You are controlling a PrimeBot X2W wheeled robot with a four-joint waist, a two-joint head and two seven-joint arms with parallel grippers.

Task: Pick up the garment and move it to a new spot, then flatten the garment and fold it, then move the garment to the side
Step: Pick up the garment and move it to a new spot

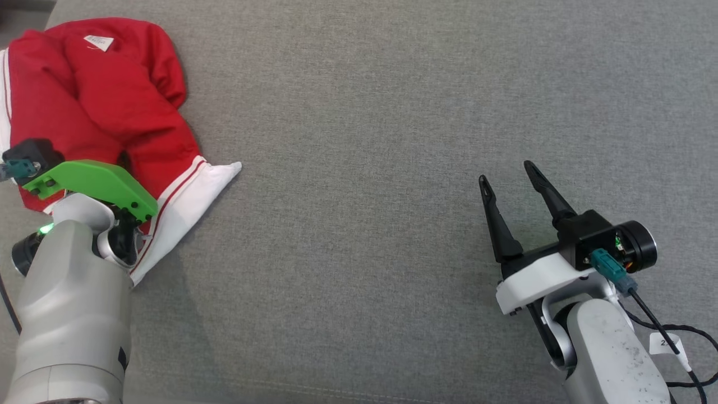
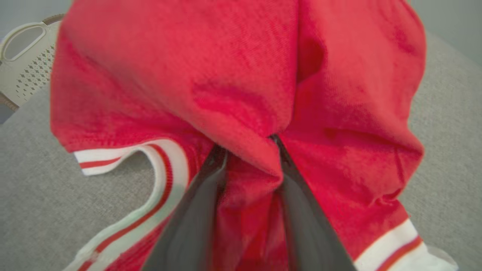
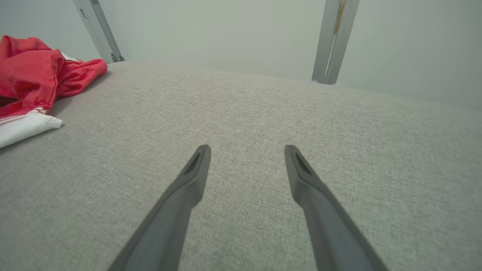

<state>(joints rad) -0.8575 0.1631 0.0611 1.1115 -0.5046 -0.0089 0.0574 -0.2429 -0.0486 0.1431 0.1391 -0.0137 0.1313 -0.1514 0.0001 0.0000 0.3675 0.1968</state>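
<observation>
Squarely, garment (image 2: 241, 75) sits pinched in left gripper (image 2: 249, 145) (right gripper (image 1: 505, 171) well apart).

The left forearm (image 1: 73, 303) is a smooth pale grey shell with a small green light (image 1: 44, 229) near its top, capped by a bright green plate (image 1: 92, 185) with dark screws (image 1: 133, 205) and a black block (image 1: 31, 152) bearing a teal plug (image 1: 19, 167). The right forearm (image 1: 608, 353), pale grey and speckled with dark scuffs (image 1: 624, 343), carries a white bracket (image 1: 538, 278), a black round-barrelled camera housing (image 1: 617, 241) and a teal connector (image 1: 608, 268) feeding a black cable (image 1: 656, 325) with a white tag (image 1: 664, 343). Its jaws are two long, dark, tapering fingers (image 1: 499, 224) with slotted tips (image 3: 196, 162).
</observation>
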